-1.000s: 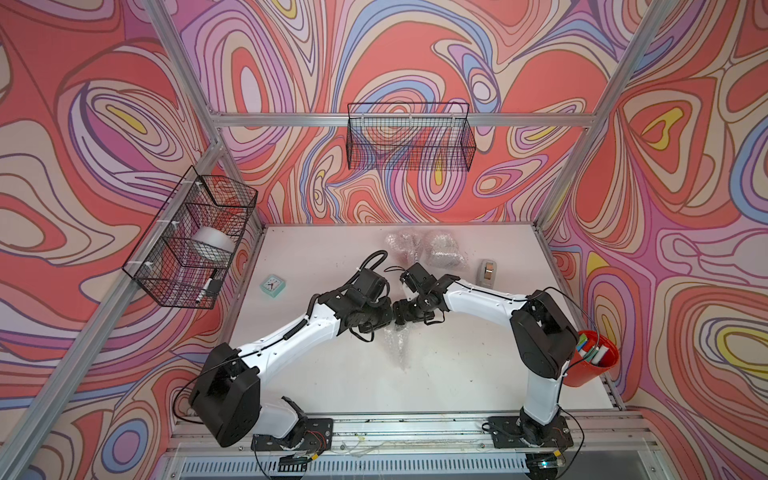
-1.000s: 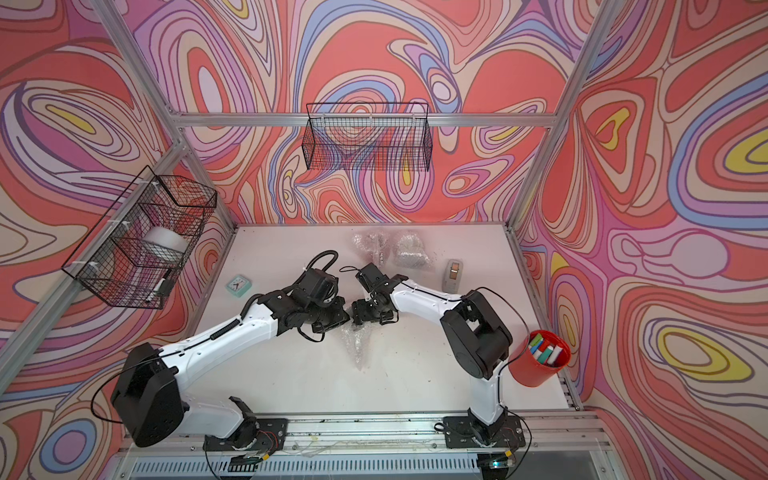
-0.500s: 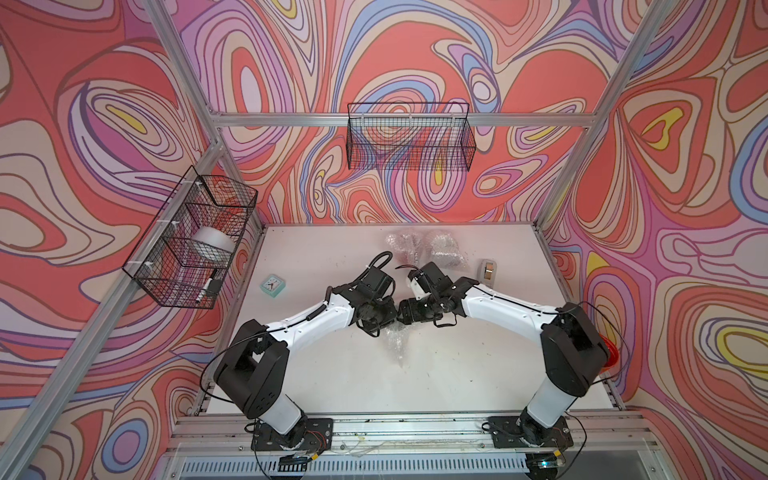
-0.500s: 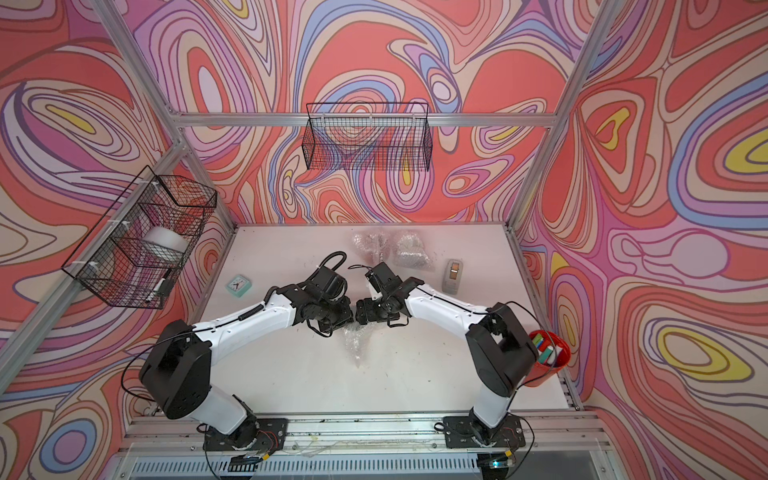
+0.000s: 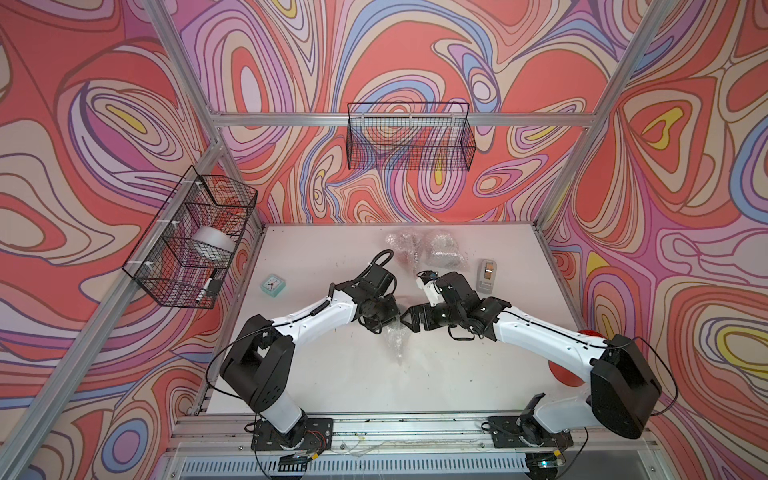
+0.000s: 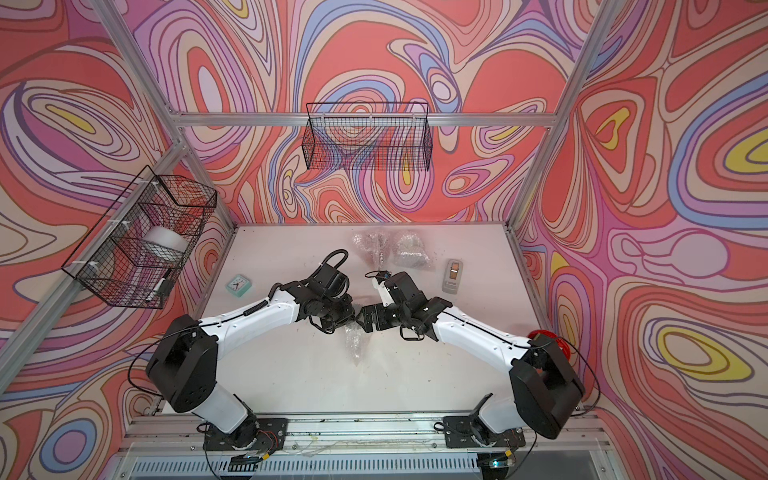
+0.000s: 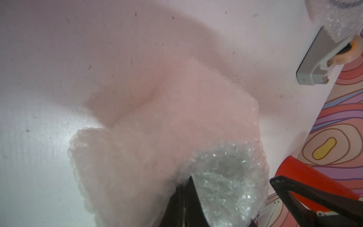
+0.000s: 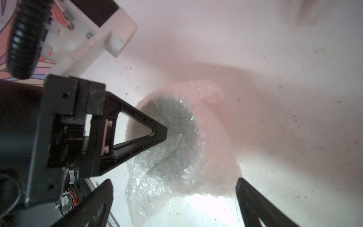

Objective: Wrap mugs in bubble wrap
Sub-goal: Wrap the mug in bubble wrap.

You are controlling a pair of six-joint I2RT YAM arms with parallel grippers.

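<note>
A crumpled sheet of bubble wrap rests mid-table under my left gripper, which is shut on its top fold. In the right wrist view the left fingertips pinch the bubble wrap. My right gripper stands open right beside the sheet, jaws wide and holding nothing. Two wrapped bundles lie at the back, one with a red tint and one pale. No bare mugs show.
A grey tape dispenser sits at the back right and a mint clock at the left. A red cup stands behind the right arm. Wire baskets hang on the walls.
The right gripper's jaws have opened wide beside the sheet. Both arms' elbows have swung to the right. The left gripper still grips the bubble wrap.
</note>
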